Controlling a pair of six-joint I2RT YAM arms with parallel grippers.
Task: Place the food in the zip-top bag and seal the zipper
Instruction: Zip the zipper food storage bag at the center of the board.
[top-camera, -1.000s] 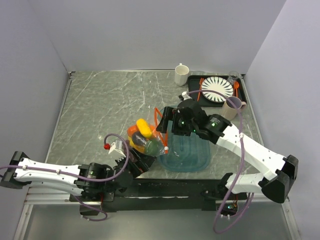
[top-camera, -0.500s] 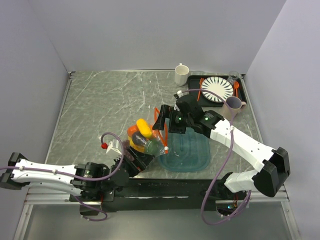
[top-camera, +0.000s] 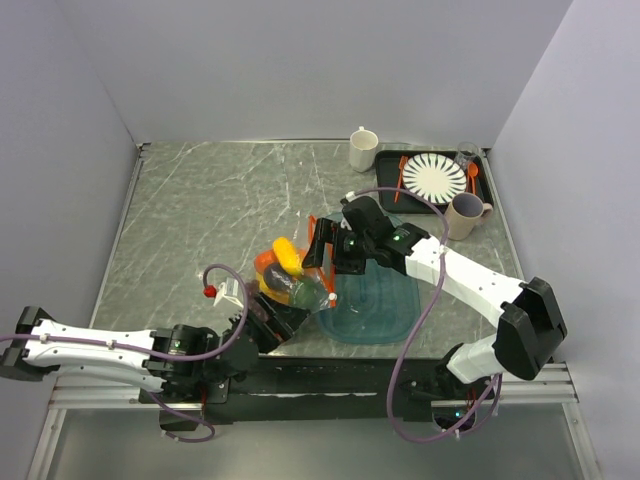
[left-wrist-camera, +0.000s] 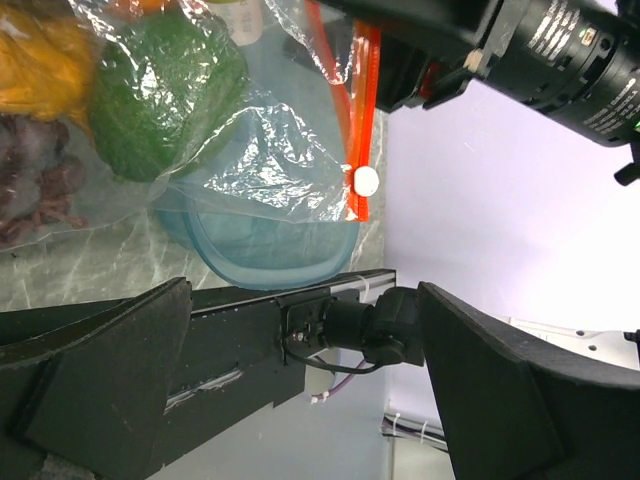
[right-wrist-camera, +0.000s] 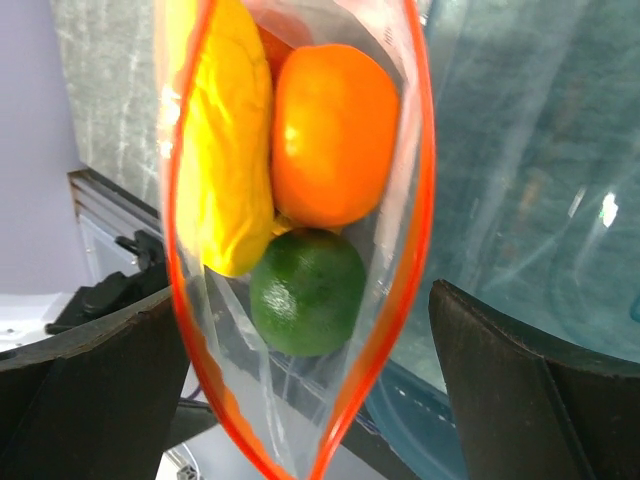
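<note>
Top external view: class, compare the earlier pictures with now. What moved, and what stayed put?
The right gripper slid left to the zip-top bag's mouth, fingers apart either side of it; its elbow swung left. Nothing was gripped or released. Bag, food inside and teal tray stayed put.

Lab test cell: blank walls (top-camera: 300, 70), marble tabletop (top-camera: 200, 210).

The bag (right-wrist-camera: 396, 62) is clear, its zipper (right-wrist-camera: 424, 200) orange-red, the food (right-wrist-camera: 335, 135) yellow, orange and green.
</note>
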